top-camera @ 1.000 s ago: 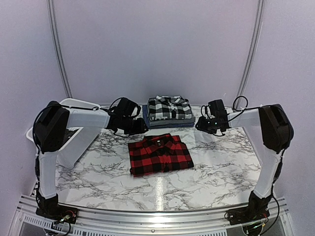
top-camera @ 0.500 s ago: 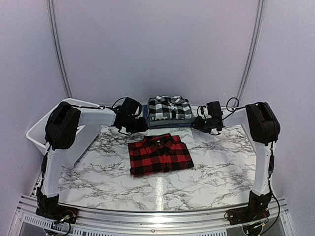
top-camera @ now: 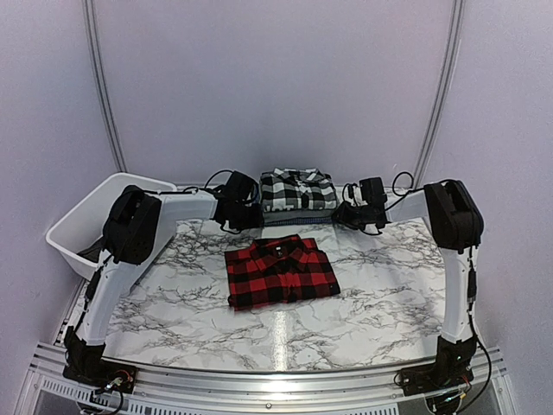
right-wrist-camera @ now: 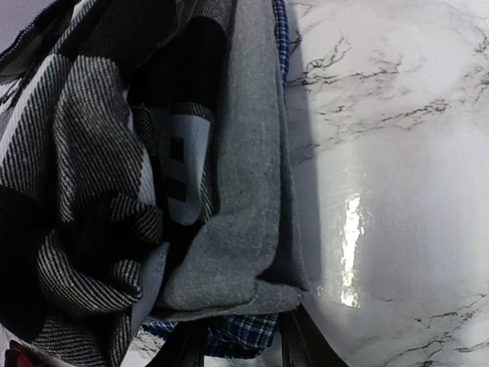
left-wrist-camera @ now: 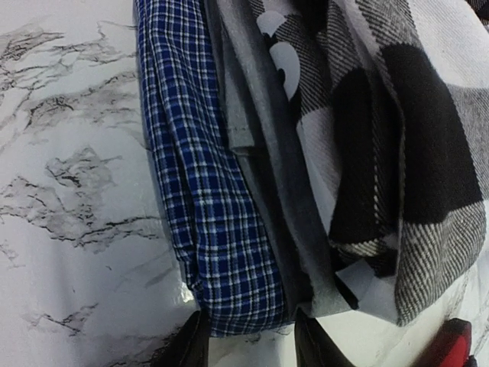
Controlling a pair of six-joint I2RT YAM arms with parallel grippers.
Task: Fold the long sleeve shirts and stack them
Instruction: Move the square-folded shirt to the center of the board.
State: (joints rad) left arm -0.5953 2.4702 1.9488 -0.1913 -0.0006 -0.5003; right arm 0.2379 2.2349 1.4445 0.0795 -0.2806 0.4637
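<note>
CHANGE: both arms reaching farther in, left gripper and right gripper now about to pinch blue checked shirt under far stack | MEANING: probably shifting stack | folded red-and-black check shirt lying centre, unstacked

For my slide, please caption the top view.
Both grippers flank the shirt stack; red-and-black shirt lies folded in front.

No readable text, brand, number or sign shows in any view, only parts of large white letters on the black-and-white checked shirt and a small label in the red shirt's collar.
</note>
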